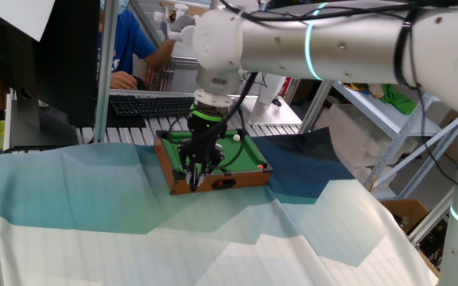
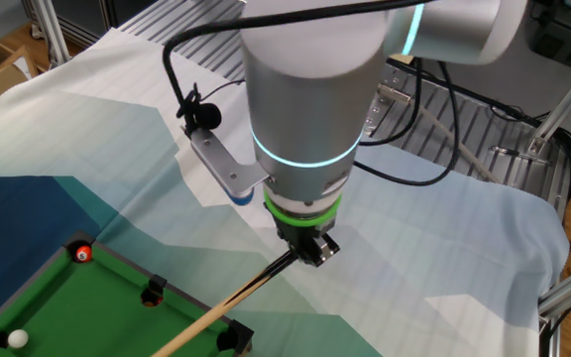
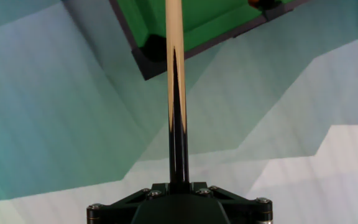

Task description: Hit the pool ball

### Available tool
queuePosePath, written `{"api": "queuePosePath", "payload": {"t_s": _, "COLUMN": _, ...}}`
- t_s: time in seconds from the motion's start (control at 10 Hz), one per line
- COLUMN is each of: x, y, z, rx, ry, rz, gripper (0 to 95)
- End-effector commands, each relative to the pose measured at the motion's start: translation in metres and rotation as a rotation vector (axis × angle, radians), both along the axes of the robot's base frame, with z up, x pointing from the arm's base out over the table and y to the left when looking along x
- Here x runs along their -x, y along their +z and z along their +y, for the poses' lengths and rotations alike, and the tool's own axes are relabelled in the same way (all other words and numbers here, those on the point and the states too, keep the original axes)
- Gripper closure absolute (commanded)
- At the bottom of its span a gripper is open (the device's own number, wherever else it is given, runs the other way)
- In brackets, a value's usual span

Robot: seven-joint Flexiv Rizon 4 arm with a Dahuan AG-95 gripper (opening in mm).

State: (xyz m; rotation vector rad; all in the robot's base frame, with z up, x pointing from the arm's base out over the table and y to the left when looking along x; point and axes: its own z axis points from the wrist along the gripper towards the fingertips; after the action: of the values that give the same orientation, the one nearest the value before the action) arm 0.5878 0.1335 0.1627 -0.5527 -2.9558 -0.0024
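- While your gripper's [image 2: 308,248] fingers grip the black-and-tan wooden cue stick [image 2: 221,316], it reaches over the green-felt miniature pool table [image 2: 87,307].
- Your tiny white glossy ball [image 2: 17,339] sits near its far corner.

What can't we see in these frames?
- Cue tip: cut off by the top edge in hand view, by the bottom edge in the other fixed view.
- White ball: outside hand view.
- Gripper jaws: hidden by the mount in hand view, visible elsewhere.

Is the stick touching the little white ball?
Apart. In the other fixed view the cue stick runs off the bottom edge, while the white ball sits on the felt far to its left.
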Motion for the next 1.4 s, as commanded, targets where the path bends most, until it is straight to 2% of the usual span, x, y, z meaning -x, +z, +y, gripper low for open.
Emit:
{"api": "queuePosePath", "payload": {"t_s": 0.1, "x": -0.006, "y": -0.001, "z": -0.016, "rx": -0.010, "ry": 0.079, "rz": -0.030, "gripper": 95.0}}
{"api": "queuePosePath", "payload": {"t_s": 0.4, "x": -0.018, "y": -0.012, "z": -0.036, "rx": -0.007, "ry": 0.166, "rz": -0.061, "gripper": 95.0}}
{"api": "queuePosePath", "payload": {"t_s": 0.8, "x": -0.029, "y": -0.026, "z": -0.052, "rx": 0.002, "ry": 0.208, "rz": -0.076, "gripper": 95.0}}
{"api": "queuePosePath", "payload": {"t_s": 1.2, "x": -0.050, "y": -0.036, "z": -0.068, "rx": -0.006, "ry": 0.229, "rz": -0.057, "gripper": 95.0}}
{"api": "queuePosePath", "payload": {"t_s": 1.4, "x": -0.054, "y": -0.038, "z": -0.069, "rx": -0.006, "ry": 0.233, "rz": -0.063, "gripper": 95.0}}
